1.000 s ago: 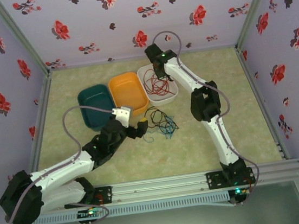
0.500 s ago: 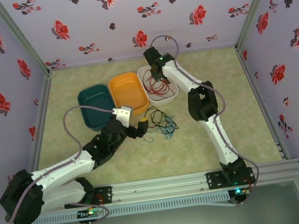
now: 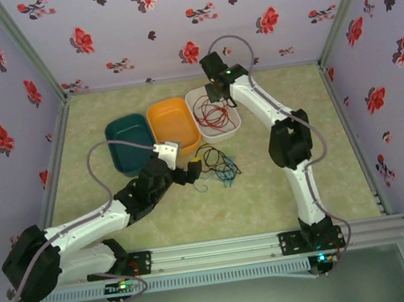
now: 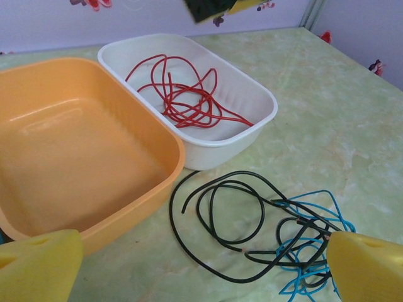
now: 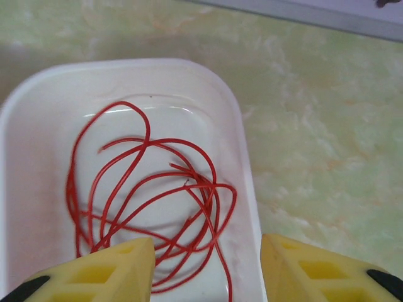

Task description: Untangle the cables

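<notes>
The right claw stands with its yellow fingers apart, clamped on nothing, just above the thin red wire, which lies coiled inside the white plastic tray. I think it should rise straight up, so that no loop catches a finger. The right arm reaches far forward with its wrist bent down. The left claw, wide apart, hovers high beside the thin black wire and the thin blue wire, which are tangled together on the pale green counter.

Here's a robot test cell, lab kit and no one's home: left arm and right arm bolted to an aluminium rail at the near edge, with a green marbled tabletop boxed in by flower-papered walls (metal posts at the corners).
</notes>
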{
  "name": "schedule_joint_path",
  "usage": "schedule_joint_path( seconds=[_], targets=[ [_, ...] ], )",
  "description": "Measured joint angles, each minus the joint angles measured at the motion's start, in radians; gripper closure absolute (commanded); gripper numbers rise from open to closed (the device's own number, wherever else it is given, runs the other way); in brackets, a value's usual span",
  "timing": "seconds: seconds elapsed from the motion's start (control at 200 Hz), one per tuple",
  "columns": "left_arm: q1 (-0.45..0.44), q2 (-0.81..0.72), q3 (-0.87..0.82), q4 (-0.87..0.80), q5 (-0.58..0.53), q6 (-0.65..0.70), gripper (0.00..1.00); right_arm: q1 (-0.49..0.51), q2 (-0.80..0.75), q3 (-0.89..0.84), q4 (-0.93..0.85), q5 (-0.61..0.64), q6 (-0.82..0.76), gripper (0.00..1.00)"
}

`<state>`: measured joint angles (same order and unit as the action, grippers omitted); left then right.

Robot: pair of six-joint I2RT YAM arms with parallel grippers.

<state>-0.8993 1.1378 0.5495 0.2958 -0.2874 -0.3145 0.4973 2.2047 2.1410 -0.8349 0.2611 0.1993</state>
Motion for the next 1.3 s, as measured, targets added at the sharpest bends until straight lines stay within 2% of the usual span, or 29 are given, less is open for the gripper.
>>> schedule_joint_path(
  seconds=[0.29, 0.585, 0.635, 0.665, 0.77, 0.895, 1.11, 1.195, 1.3],
  targets=[
    [0.001, 0.172, 0.14, -0.073, 0.052, -0.049, 0.08, 0.001, -0.384, -0.451, 0.152, -0.009, 0.088, 0.38],
    [-0.002, 0.436, 0.322, -0.161, 0.167, -0.072, 0.16, 0.001, -0.694, -0.892, 0.292, 0.028, 0.204, 0.17],
    [-0.004, 0.471, 0.341, -0.17, 0.179, -0.072, 0.17, 0.001, -0.735, -0.941, 0.303, 0.034, 0.227, 0.1],
    [-0.006, 0.491, 0.351, -0.177, 0.187, -0.071, 0.17, 0.001, -0.756, -0.967, 0.309, 0.036, 0.24, 0.01],
    [-0.012, 0.549, 0.378, -0.204, 0.214, -0.064, 0.23, 0.001, -0.813, -1.034, 0.315, 0.043, 0.27, 0.01],
    [-0.017, 0.597, 0.396, -0.222, 0.257, -0.052, 0.42, 0.001, -0.859, -1.092, 0.315, 0.045, 0.308, 0.01],
    [-0.034, 0.606, 0.396, -0.253, 0.308, -0.045, 0.82, 0.001, -0.911, -1.177, 0.327, 0.021, 0.359, 0.01],
    [-0.038, 0.587, 0.368, -0.257, 0.323, -0.05, 0.9, 0.008, -0.917, -1.208, 0.338, -0.012, 0.373, 0.01],
    [-0.038, 0.526, 0.295, -0.279, 0.332, -0.067, 0.94, 0.028, -0.917, -1.236, 0.341, -0.05, 0.388, 0.01]
  ],
)
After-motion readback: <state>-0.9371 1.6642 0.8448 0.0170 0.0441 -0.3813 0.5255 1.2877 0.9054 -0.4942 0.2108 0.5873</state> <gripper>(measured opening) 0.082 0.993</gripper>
